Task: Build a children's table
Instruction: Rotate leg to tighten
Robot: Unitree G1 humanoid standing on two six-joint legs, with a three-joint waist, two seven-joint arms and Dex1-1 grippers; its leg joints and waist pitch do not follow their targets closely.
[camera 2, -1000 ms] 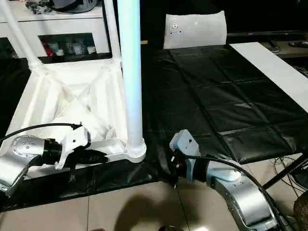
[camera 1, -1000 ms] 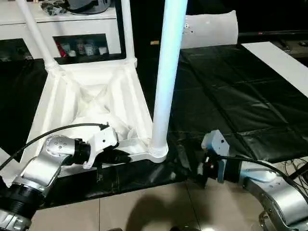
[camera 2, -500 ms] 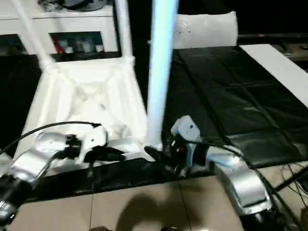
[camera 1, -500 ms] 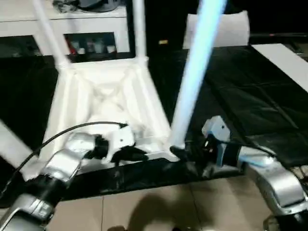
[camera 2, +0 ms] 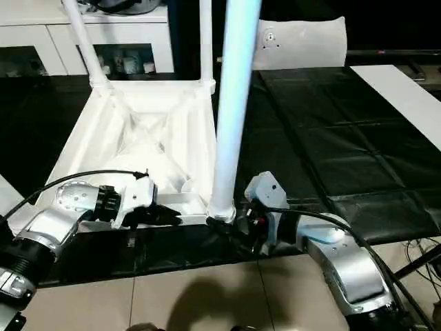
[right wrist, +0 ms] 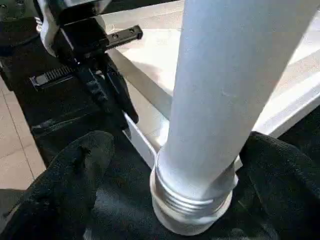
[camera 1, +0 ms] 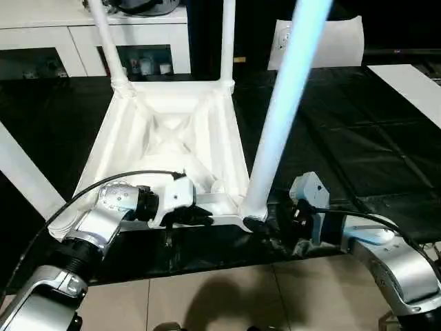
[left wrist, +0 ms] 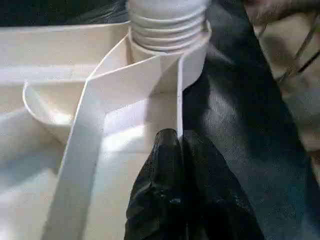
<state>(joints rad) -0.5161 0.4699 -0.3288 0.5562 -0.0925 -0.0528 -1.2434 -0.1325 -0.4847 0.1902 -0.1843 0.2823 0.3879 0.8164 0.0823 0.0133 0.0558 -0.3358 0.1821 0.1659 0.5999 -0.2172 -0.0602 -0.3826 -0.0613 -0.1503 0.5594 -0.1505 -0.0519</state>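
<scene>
The white children's table top (camera 1: 172,138) lies upside down on the black mat, ribbed underside up. Its legs stand up from the corner sockets: one at the far left (camera 1: 107,34), one at the far right (camera 1: 227,34) and a thick near-right leg (camera 1: 282,117). My left gripper (camera 1: 200,217) is shut on the top's near rim (left wrist: 178,100), black fingers (left wrist: 170,200) pinching the thin wall just short of the threaded socket (left wrist: 167,25). My right gripper (right wrist: 190,170) is open around the base of the near-right leg (right wrist: 225,90), one finger (right wrist: 75,165) on each side with a gap.
A long white piece (camera 1: 21,172) slants across the left edge. A white cabinet with glass doors (camera 1: 41,41) stands behind. A white bag-like object (camera 1: 324,41) sits at the back, a flat white board (camera 1: 413,83) at the right. Tiled floor (camera 1: 207,296) lies before the mat's edge.
The camera has shifted. My right gripper has moved left, from beside the leg to around its base. The left gripper has kept its hold on the rim.
</scene>
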